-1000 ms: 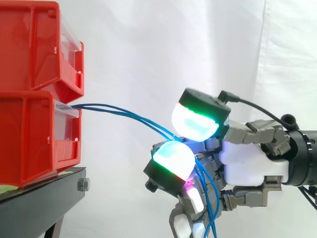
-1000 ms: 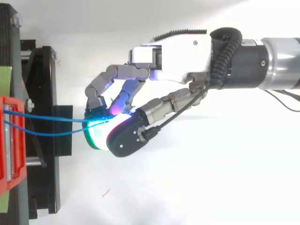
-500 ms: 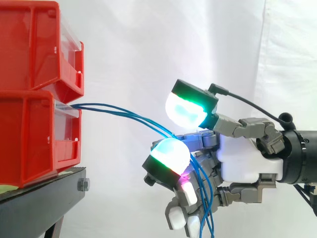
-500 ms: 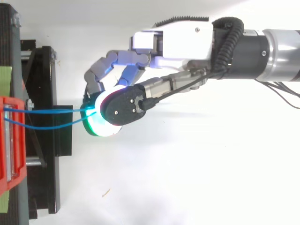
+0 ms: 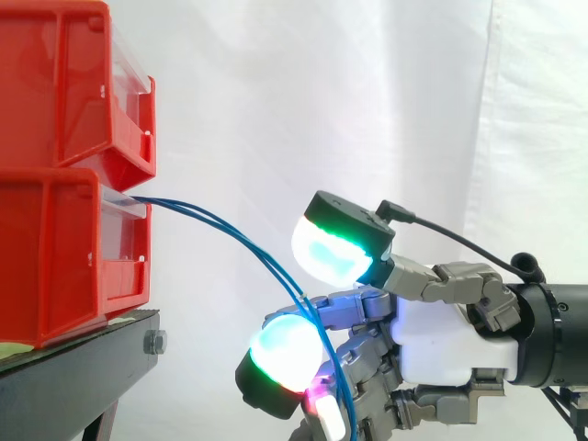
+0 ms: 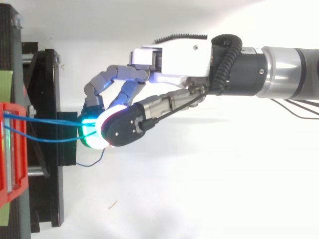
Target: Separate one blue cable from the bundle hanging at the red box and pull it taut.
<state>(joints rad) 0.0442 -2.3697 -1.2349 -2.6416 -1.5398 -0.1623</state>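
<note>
Ideally the white robot hand (image 5: 441,344), two thin blue cables (image 5: 266,264) lying loose across its open fingers, drops one before pulling away from the red plastic box (image 5: 55,248).

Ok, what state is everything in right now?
hand: fingers open, not closed round the blue cables.
blue cables: together, curving down from lower red bin, not taut.
upper red bin: stacked on lower red bin.
black stand: bearing both bins.

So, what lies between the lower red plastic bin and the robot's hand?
Only two thin blue cables cross that gap, sloping from the lower red plastic bin down across the open fingers of the hand. The side view shows this best.
</note>
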